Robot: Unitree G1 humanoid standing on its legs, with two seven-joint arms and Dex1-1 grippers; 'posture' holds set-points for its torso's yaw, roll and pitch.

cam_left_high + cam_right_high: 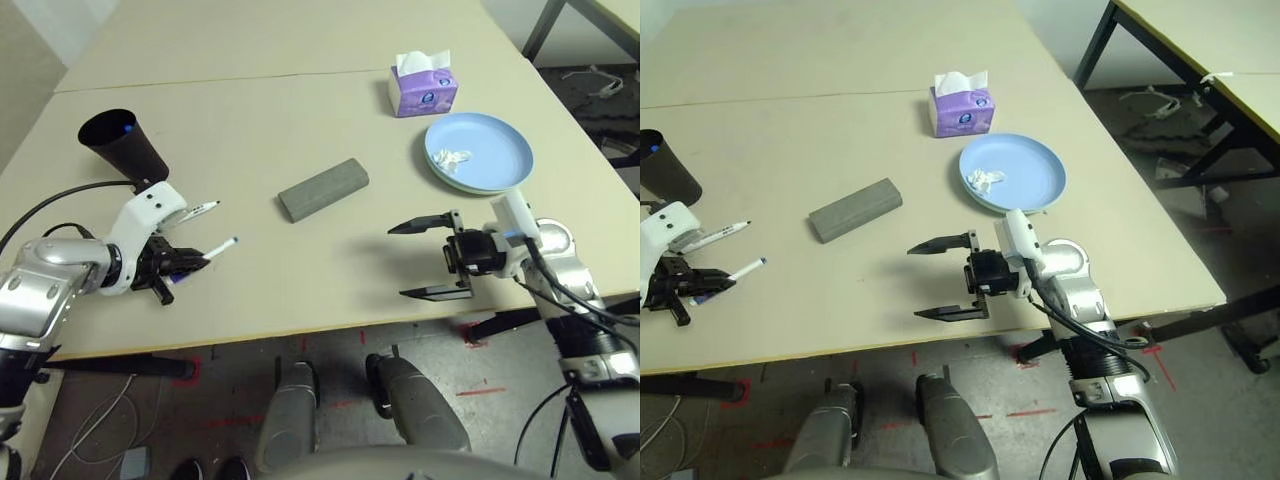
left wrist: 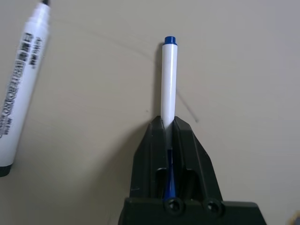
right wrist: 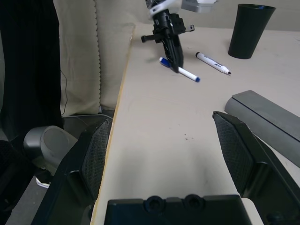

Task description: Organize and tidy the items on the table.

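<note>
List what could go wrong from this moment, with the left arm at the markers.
The left end effector is shut on the blue-capped marker near its middle, so the long free end could swing or slip out on lifting. The black-capped marker lies close beside it and could get knocked. The black cup stands nearby and might tip.

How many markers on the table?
2. Blue-tipped marker sits in the shut left claw; black-tipped marker lies just beyond it, near the black cup, which could hide more.
</note>
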